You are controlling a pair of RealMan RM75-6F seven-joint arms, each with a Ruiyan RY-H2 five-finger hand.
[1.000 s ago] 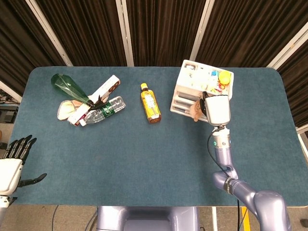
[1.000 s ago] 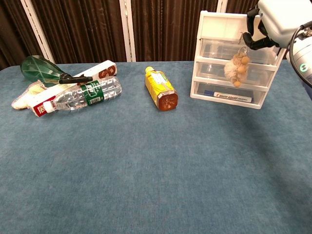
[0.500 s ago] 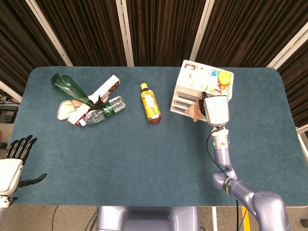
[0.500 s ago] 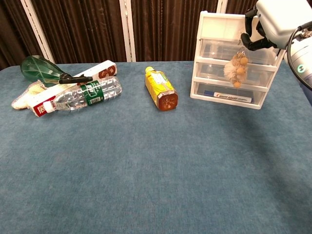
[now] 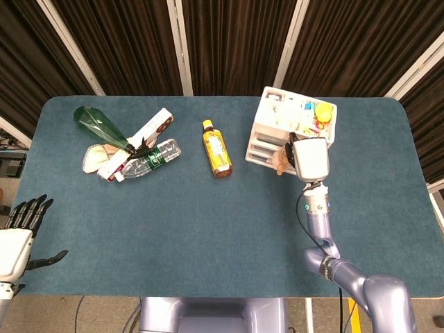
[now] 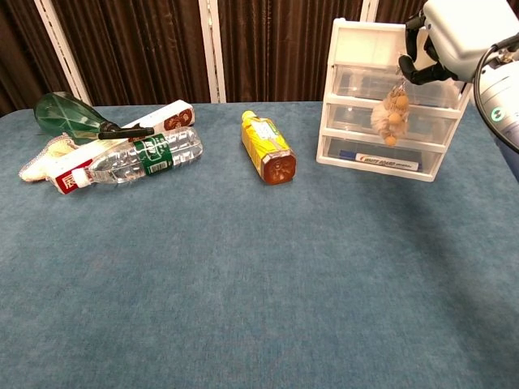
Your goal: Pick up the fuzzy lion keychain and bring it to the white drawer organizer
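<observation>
The fuzzy lion keychain (image 6: pixel 388 115) (image 5: pixel 281 159) is tan and hangs in the air in front of the white drawer organizer (image 6: pixel 371 154) (image 5: pixel 267 123), level with its middle drawer. My right hand (image 6: pixel 450 36) (image 5: pixel 309 157) holds it from above by its ring, at the organizer's upper right corner. The organizer stands at the back right of the table, with small colourful items on its top. My left hand (image 5: pixel 21 232) hangs at the table's near left edge with fingers spread, holding nothing; only the head view shows it.
A yellow bottle (image 6: pixel 268 147) lies at the back centre. At the back left lie a clear plastic bottle (image 6: pixel 142 159), a green bottle (image 6: pixel 69 117), a red-and-white box (image 6: pixel 122 146) and a beige pouch (image 6: pixel 39 156). Blue cloth (image 6: pixel 243 284) covers the table.
My right hand has shifted slightly left and toward the organizer, and the hanging keychain has moved a little with it. The left hand has not moved.
</observation>
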